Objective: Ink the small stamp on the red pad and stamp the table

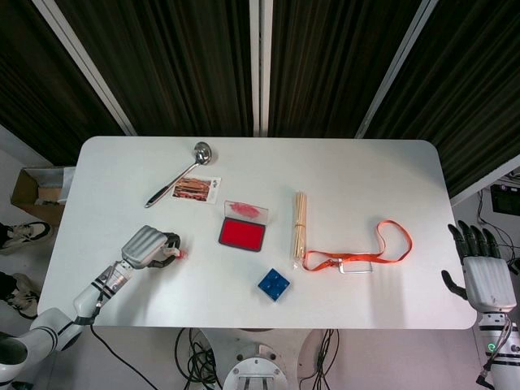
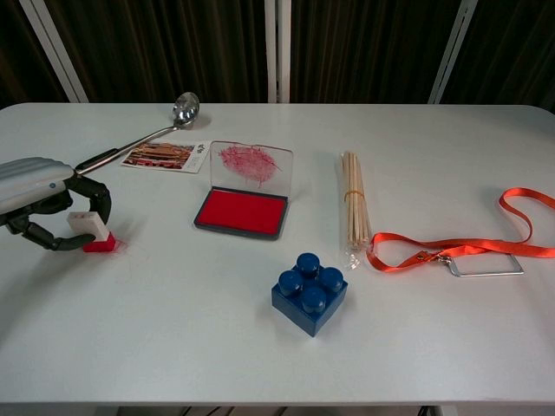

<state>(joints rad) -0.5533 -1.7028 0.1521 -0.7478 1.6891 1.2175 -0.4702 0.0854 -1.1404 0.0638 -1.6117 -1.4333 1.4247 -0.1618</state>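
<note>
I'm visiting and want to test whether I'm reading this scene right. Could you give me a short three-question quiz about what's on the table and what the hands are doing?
1. True or false: the left hand holds the small stamp down against the table.
2. What stands nearest in front of the red ink pad, toward the robot?
A. the ladle
B. the blue brick
C. the orange lanyard
3. Fill in: the ink pad's clear lid is ____.

Key
1. True; its red base meets the table beside a faint red mark.
2. B.
3. Open, standing up behind the pad and smeared with red. The right hand hangs off the table's right edge, holding nothing.
</note>
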